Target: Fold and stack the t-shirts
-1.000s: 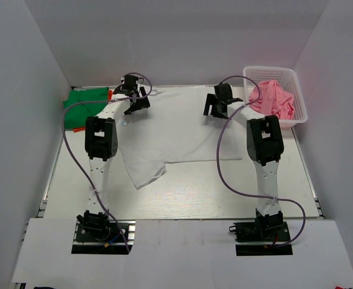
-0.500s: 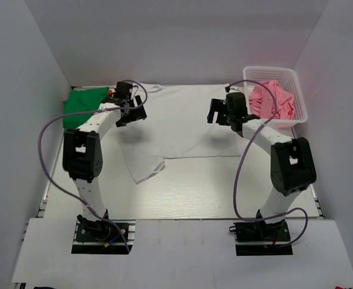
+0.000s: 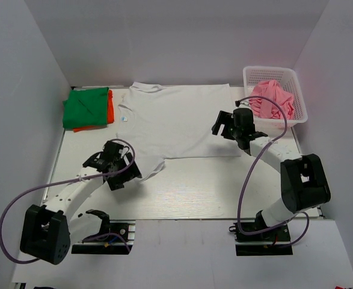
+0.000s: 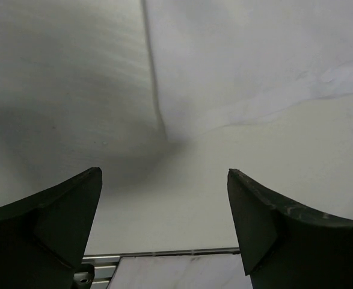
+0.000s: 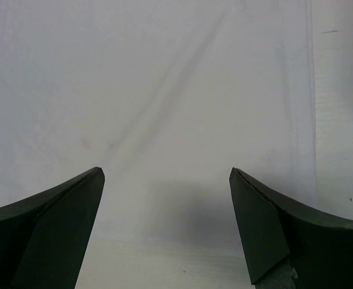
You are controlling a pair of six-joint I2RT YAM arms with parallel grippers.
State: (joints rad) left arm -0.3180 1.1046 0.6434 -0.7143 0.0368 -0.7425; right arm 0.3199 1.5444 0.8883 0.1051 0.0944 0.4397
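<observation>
Top external view: the white t-shirt [image 3: 176, 120] lies spread flat in the middle of the table [image 3: 212, 180], with one flap, probably a sleeve, sticking out at its 7 o'clock corner. At 10 o'clock from it sits a folded green t-shirt [image 3: 86, 105] on top of an orange t-shirt [image 3: 110, 109]. At 2 o'clock the pink t-shirt [image 3: 272, 99] lies crumpled in the basket [image 3: 269, 70].

The left gripper [image 3: 117, 171] hangs just beside that 7 o'clock flap. Its wrist camera shows the jaws spread wide with nothing between them, and the cloth edge [image 4: 254, 60] up at 1 o'clock. The right gripper [image 3: 224, 125] is over the shirt's 3 o'clock edge, and its own view shows wide, empty jaws above plain white cloth [image 5: 164, 90].

By the look of it two shirts are done, and the step in hand is the first fold of the white one. No fold has been made yet and neither arm has a hold.

The next move probably calls for each gripper to drop onto its own edge and pinch thin cloth lying flush on the table. The left should take the flap at its rim. The right looks to be inside the border, so it may need to shift toward 3 o'clock to find the edge first.
</observation>
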